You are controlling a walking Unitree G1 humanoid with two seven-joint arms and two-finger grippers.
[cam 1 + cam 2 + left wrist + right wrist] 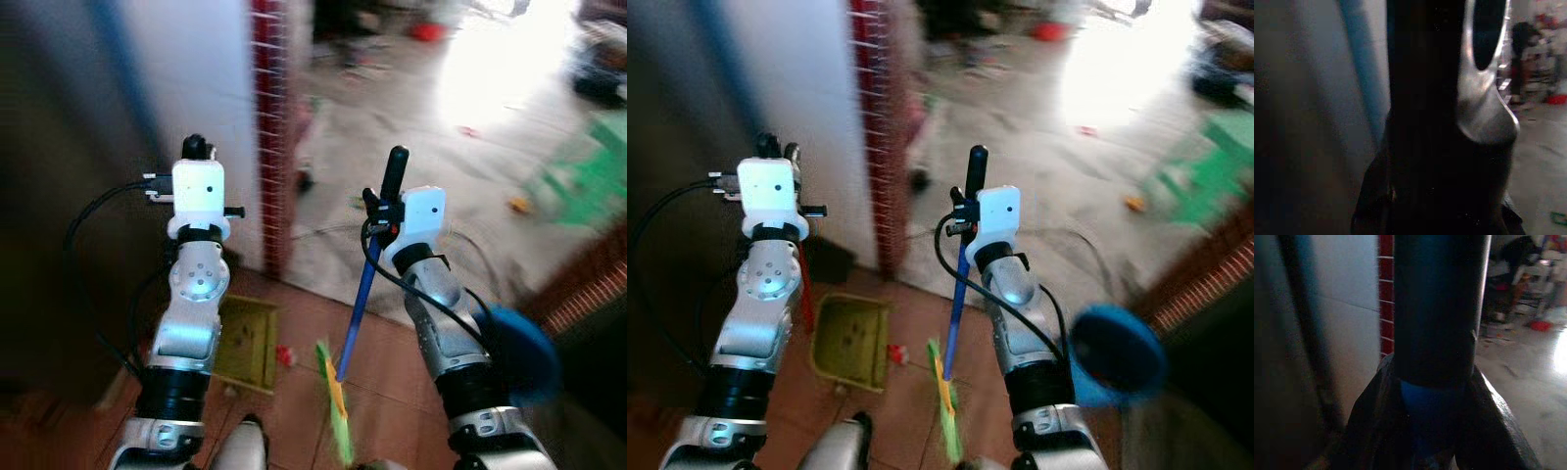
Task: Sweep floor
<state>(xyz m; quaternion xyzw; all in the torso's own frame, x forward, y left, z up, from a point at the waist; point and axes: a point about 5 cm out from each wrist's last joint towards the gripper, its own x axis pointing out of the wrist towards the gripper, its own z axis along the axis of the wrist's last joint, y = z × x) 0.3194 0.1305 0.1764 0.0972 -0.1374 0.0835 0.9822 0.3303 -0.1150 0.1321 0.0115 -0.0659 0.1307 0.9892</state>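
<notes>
Right gripper (pixel 384 201) fingers closed around the blue-handled green broom (pixel 359 304); left gripper (pixel 196 149) seemingly grips the yellow dustpan's (pixel 245 343) handle.

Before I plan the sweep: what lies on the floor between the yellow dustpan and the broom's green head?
A small red scrap lies on the tiles between the yellow dustpan and the broom's green head, seen in both eye views.

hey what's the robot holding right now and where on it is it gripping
The right gripper holds the broom near the top of its blue handle, just below the black end grip. The left gripper seems to hold the dustpan's handle; blur hides the grip.
</notes>
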